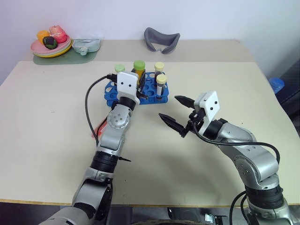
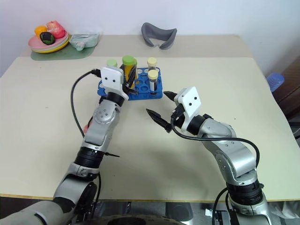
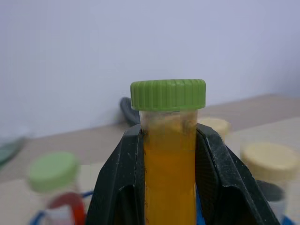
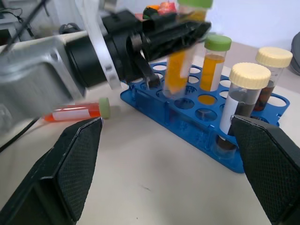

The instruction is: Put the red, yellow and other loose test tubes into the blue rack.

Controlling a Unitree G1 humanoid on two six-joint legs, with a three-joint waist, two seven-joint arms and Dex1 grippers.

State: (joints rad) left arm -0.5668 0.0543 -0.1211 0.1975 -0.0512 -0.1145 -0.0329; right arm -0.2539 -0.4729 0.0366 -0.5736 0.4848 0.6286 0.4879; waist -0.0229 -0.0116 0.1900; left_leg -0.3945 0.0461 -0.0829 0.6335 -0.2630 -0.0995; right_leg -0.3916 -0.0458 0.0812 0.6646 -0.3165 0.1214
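Observation:
My left gripper (image 1: 139, 85) is shut on a yellow test tube (image 3: 168, 159) with a green cap (image 1: 139, 65), held upright just over the blue rack (image 1: 110, 97). In the rack stand a pale-green-capped tube (image 1: 119, 68) and two cream-capped tubes (image 1: 159, 66) (image 1: 161, 79). A red tube (image 4: 75, 112) lies on the table beside the rack, partly hidden behind my left arm (image 1: 99, 127). To the right of the rack and nearer to me, my right gripper (image 1: 168, 107) is open and empty, pointing toward it.
At the back left stand a plate (image 1: 40, 50) of toy fruit and a clear bag (image 1: 86, 45) on a green mat. A grey curved object (image 1: 161, 40) lies at the back centre. A blue object (image 1: 276, 84) sits off the table's right edge.

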